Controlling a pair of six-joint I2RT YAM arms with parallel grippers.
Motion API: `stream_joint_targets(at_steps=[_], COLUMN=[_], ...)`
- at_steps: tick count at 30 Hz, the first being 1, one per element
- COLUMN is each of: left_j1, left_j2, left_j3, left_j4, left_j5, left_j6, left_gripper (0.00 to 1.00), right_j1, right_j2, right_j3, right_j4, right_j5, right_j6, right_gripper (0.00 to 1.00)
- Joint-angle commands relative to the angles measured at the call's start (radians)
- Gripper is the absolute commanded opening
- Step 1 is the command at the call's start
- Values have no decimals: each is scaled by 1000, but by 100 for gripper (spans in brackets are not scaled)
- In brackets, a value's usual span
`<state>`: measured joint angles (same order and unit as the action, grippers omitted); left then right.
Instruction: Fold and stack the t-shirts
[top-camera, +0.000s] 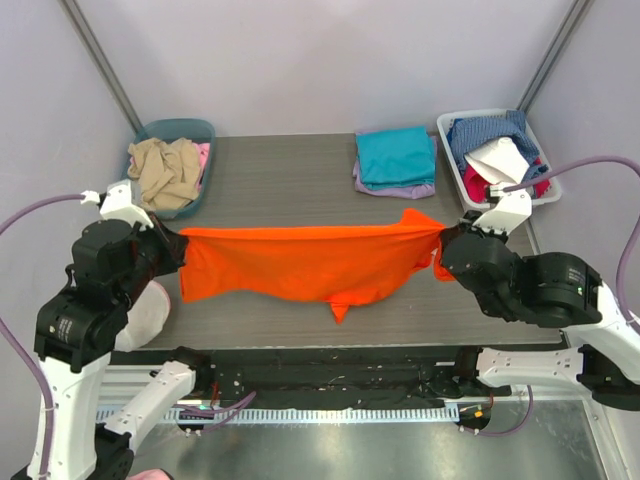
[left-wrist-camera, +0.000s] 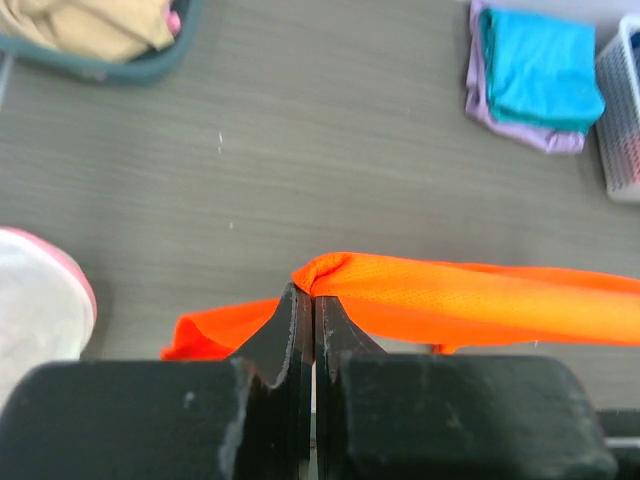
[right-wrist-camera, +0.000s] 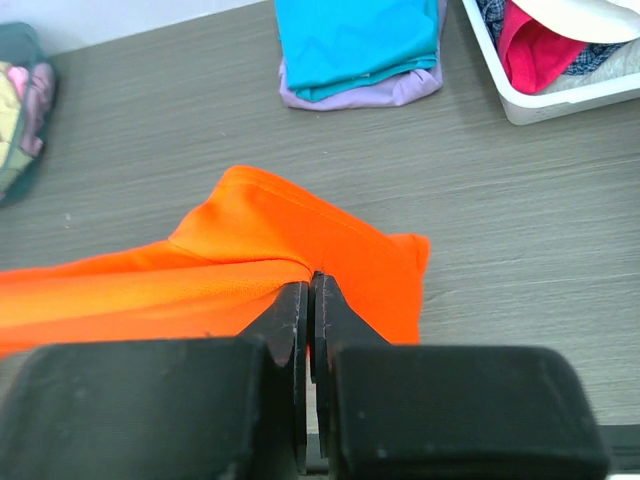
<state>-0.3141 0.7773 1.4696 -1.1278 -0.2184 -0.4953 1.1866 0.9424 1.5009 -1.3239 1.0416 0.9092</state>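
Note:
A bright orange t-shirt (top-camera: 305, 262) hangs stretched across the table between both arms, its lower edge hanging free above the surface. My left gripper (top-camera: 180, 243) is shut on the shirt's left end (left-wrist-camera: 335, 272), and my right gripper (top-camera: 440, 240) is shut on its right end (right-wrist-camera: 300, 262). At the back of the table a folded teal t-shirt (top-camera: 395, 155) lies on top of a folded lavender t-shirt (top-camera: 400, 189); both also show in the left wrist view as the teal (left-wrist-camera: 538, 65) over the lavender (left-wrist-camera: 520, 128), and in the right wrist view (right-wrist-camera: 355, 35).
A teal bin (top-camera: 190, 130) with beige cloth (top-camera: 165, 170) stands at the back left. A white basket (top-camera: 455, 125) with blue, white and red clothes sits at the back right. A white and pink object (top-camera: 145, 312) lies near the left arm.

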Motion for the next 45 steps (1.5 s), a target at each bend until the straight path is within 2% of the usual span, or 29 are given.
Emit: stream_joint_targets(at_steps=[1,13,23,26,30,32,33,34,36,40,42,45], left_j1=[3,4,3,4,3,4,3,3,3,3,3,3], left_j2=[-41,-107,-73,-27,77,112,144,170,221,390,415,395], left_j3=[-54,-100,-295,-305,-235,-215,-194,-181,-115,50,133,146], left_j4=[-35,-76,107,163,207,253,270,302,327,339,342,359], left_j5=[60,139,91,59,42,31,16,5,-19,-10,7,19], left_j6=[-12,-48,-66,-45,-9,1,6,20,41,89,92,71], left_gripper=[0,0,0,0,0,0,0,0,0,0,0,0], right_j1=[-7,-7,-24,-70,-198,-263,-336,-384,-491,-559,-562,-562], right_j2=[15,59,96,107,148,156,165,176,205,311,326,309], right_j3=[79,153,-7,-57,-83,-108,-113,-111,-85,80,134,171], right_j4=[-182,-181,-112,-6,145,288,387,435,529,594,597,575], right_j5=[31,-121,61,43,11,-15,-73,-106,-170,-221,-241,-308], right_j6=[11,-43,-30,-124,-289,-419,-461,-542,-602,-720,-747,-728], right_gripper=[1,1,4,4,1,1,1,1,1,1,1,1])
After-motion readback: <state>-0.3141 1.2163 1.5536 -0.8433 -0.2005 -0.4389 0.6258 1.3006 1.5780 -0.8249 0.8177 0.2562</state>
